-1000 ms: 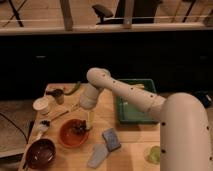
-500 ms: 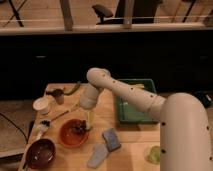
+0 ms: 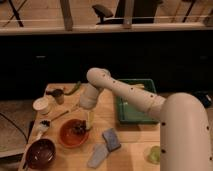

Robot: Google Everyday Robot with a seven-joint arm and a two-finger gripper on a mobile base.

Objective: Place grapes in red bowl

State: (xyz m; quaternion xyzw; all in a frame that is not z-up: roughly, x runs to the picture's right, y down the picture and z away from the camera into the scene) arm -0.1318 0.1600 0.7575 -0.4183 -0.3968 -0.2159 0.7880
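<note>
Single view: high behind arm, facing down across table (image 3: 107, 117); gripper (image 3: 89, 124) mid-distance, left of centre.

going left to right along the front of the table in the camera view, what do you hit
dark bowl → red bowl with the grapes in it and the gripper just above its right edge → grey cloth → blue sponge → green ball

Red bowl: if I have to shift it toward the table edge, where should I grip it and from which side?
Grip the red bowl by its thin near-left rim, coming from above. It is shallow and wide, so only the rim offers a pinch. The gripper hangs over the right part, by the grapes, so avoid that side.
</note>
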